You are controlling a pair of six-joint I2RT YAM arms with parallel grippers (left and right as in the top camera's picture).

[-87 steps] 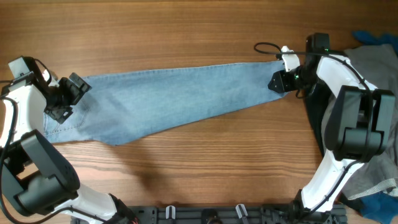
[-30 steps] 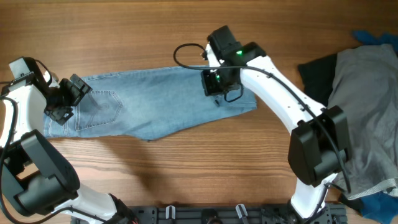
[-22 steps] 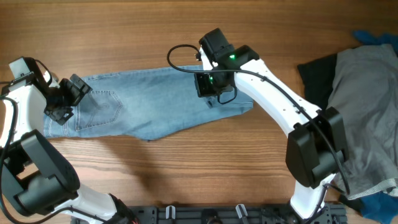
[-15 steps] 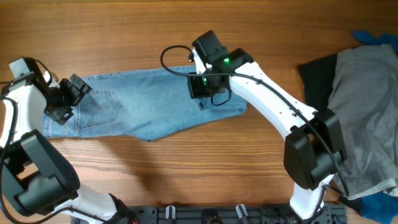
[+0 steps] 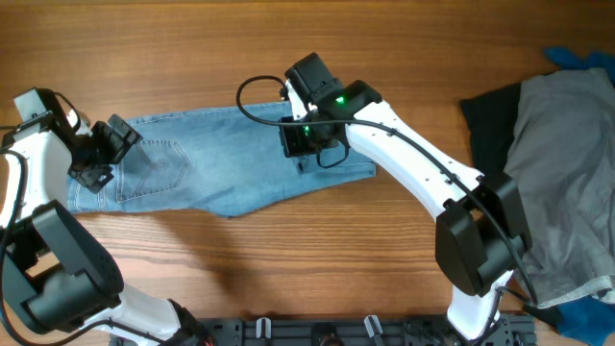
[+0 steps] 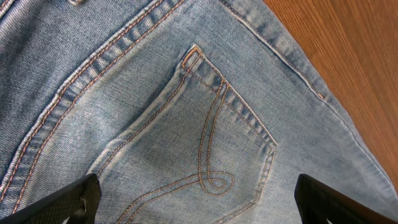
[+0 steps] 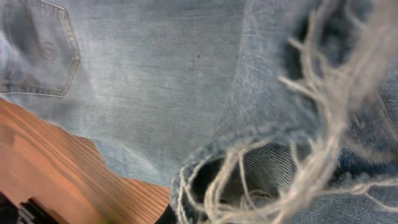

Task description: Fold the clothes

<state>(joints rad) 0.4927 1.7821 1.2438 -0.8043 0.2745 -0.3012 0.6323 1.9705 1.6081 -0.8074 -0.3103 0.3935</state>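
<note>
The right gripper (image 5: 301, 150) is clamped on the frayed rip in the jeans (image 5: 216, 165). The left gripper (image 5: 104, 151) is spread apart just above their back pocket (image 6: 199, 146).

A robot lab bench — 2 white arms (image 5: 413, 163) at a wood-grain table (image 5: 288, 38), garments (image 5: 562, 135) heaped at its edge.

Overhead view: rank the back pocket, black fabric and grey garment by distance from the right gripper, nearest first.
From the right gripper:
1. Back pocket, left, on the jeans.
2. Black fabric, to the right.
3. Grey garment, far right.
</note>
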